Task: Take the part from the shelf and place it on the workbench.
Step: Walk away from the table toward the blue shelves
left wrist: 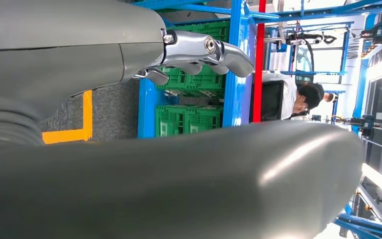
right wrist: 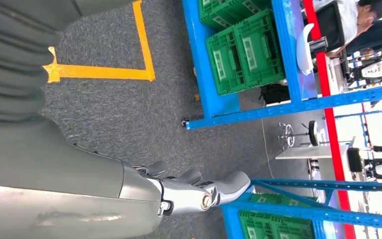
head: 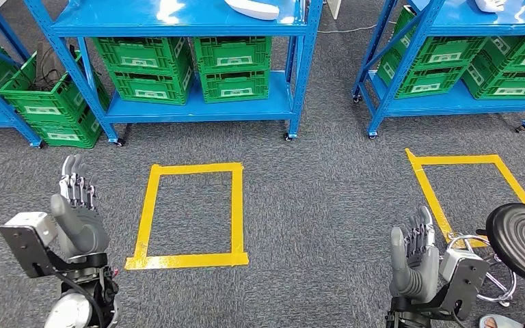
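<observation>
Both hands, left [head: 76, 205] and right [head: 415, 251], hang empty with fingers apart above grey carpet; a white part [head: 251, 8] lies on the far blue shelf [head: 178, 27].

Both silver arms come up from below, short of the blue shelf [head: 178, 27]. The left robot hand [head: 78, 205] is raised with its fingers [head: 75, 181] straight and apart, holding nothing. The right robot hand [head: 415, 256] stands the same way, fingers [head: 420, 229] upward, empty, farther from the shelf than the left one.
</observation>
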